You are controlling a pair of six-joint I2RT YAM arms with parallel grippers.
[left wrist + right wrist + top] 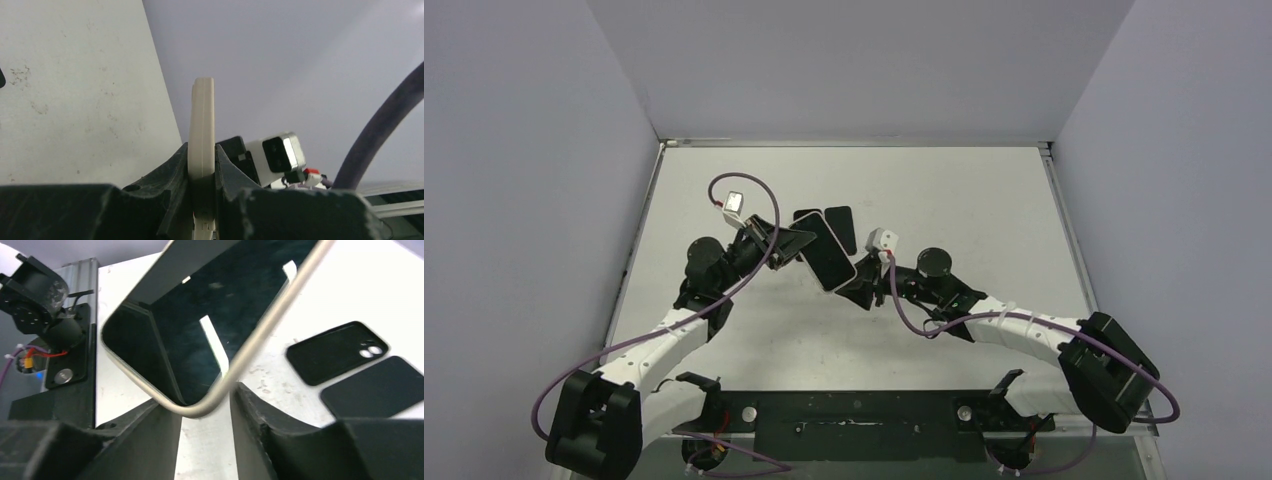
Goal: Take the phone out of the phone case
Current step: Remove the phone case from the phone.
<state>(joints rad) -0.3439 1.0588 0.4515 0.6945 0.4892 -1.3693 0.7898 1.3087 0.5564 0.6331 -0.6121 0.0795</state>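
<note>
A phone point(829, 258) with a dark screen and a pale rim is held tilted above the table. My left gripper point(796, 240) is shut on its edge; in the left wrist view the cream edge point(202, 110) stands clamped between the fingers of the left gripper point(201, 150). My right gripper point(856, 283) is at the phone's lower corner. In the right wrist view the jaws of the right gripper point(202, 399) stand apart with the phone's rounded corner point(200, 340) between them. A black case point(340, 352) with camera holes lies empty on the table.
A second flat black slab point(375, 387) lies beside the case; the pair shows in the top view point(839, 225) just behind the held phone. The right wrist camera point(277, 152) is close to my left gripper. Grey walls enclose the table point(984, 200).
</note>
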